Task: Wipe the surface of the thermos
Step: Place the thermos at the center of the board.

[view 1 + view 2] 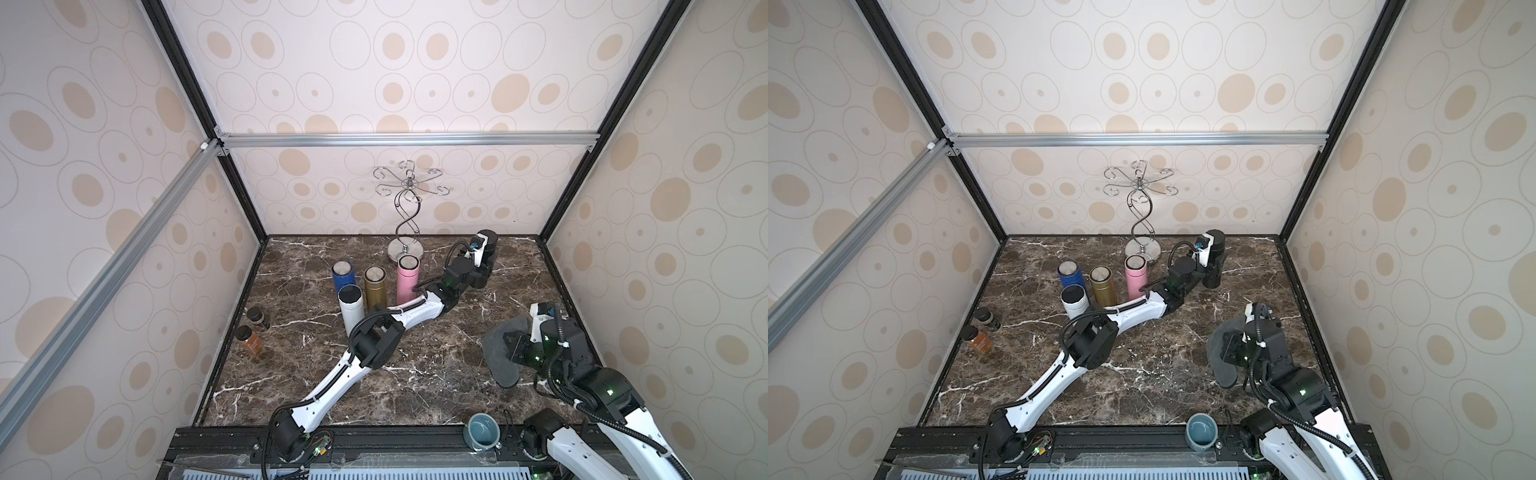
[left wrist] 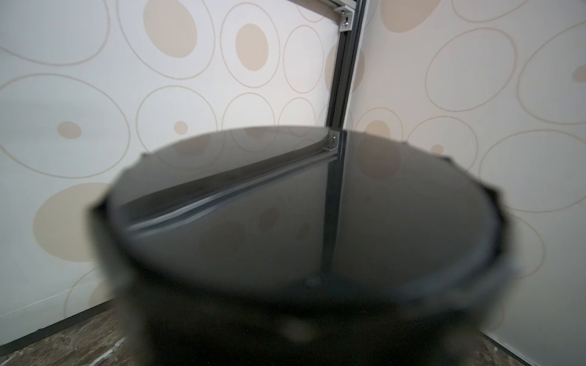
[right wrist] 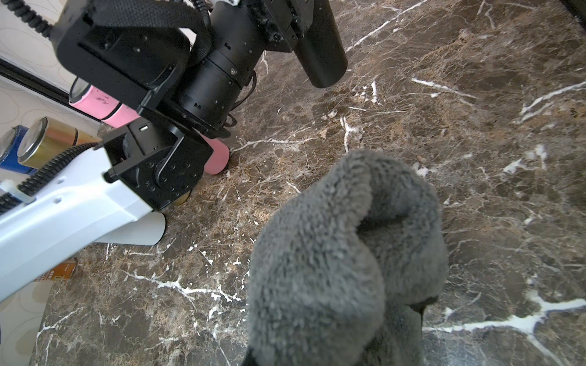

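Left fingers (image 3: 299, 23) clench the capped black thermos (image 1: 487, 242); right fingers (image 1: 513, 343) clench a grey cloth (image 1: 500, 368); a jar (image 1: 249, 338) holds orange-brown powder.

Nothing legible: faint handwritten marks on pink thermos (image 3: 103, 104), too small to read; print on jar (image 3: 58, 272) label, blurred.

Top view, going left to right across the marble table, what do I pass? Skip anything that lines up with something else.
amber spice jar → blue thermos → gold thermos → pink thermos → black thermos → grey cloth
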You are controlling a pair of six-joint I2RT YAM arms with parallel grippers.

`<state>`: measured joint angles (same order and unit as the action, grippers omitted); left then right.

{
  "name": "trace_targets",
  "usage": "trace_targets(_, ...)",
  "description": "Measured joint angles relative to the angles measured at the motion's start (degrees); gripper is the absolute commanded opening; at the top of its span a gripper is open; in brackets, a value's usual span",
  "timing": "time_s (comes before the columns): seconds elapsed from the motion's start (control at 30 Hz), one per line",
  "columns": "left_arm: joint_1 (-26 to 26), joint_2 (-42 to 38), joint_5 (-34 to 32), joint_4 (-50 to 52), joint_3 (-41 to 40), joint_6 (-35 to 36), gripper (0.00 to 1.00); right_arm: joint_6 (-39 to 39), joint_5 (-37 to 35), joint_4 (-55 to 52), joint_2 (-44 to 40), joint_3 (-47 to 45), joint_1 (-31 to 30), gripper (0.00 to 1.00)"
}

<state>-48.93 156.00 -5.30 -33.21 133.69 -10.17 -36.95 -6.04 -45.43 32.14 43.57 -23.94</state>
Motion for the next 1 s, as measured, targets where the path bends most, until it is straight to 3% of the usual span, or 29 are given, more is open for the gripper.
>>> trace_targets(0.6,1.01,0.46,-3.87,3.21,-1.33,2.19,0.01,0.2,0.04,0.59,0.76,-0.26,0.0,0.0)
trace_targets(0.67,1.03,0.42,-3.93,3.02,-1.53,2.25,0.15,0.2,0.07,0.72,0.81,-0.44,0.0,0.0)
trace_targets(0.73,1.03,0.28,-4.07,2.49,-2.01,2.32,0.43,0.17,0.09,0.85,0.81,-0.63,0.0,0.0)
trace_targets(0.77,1.03,0.22,-4.11,2.32,-2.23,2.36,0.51,0.17,0.09,0.83,0.81,-0.68,0.0,0.0)
trace_targets(1.0,1.05,0.11,-5.35,0.94,-3.34,3.3,0.88,0.17,0.2,0.87,0.81,-0.83,0.0,0.0)
